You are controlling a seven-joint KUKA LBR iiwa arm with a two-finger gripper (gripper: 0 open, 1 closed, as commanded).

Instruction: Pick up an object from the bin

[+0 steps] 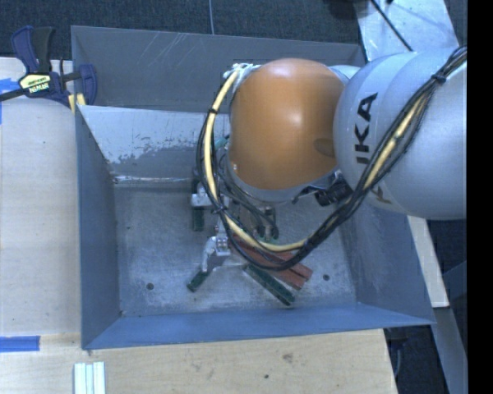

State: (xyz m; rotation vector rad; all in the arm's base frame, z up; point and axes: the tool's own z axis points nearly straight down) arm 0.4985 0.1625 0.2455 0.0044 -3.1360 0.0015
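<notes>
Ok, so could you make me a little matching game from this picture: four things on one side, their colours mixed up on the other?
Things:
1. domed wrist cover on the arm
2. cable looping round the wrist
3. flat block lying under the arm
4. bin

Colours:
A. grey
B. reddish-brown
C. orange
D. yellow

Pairs: 1-C, 2-D, 3-B, 4-A.
</notes>
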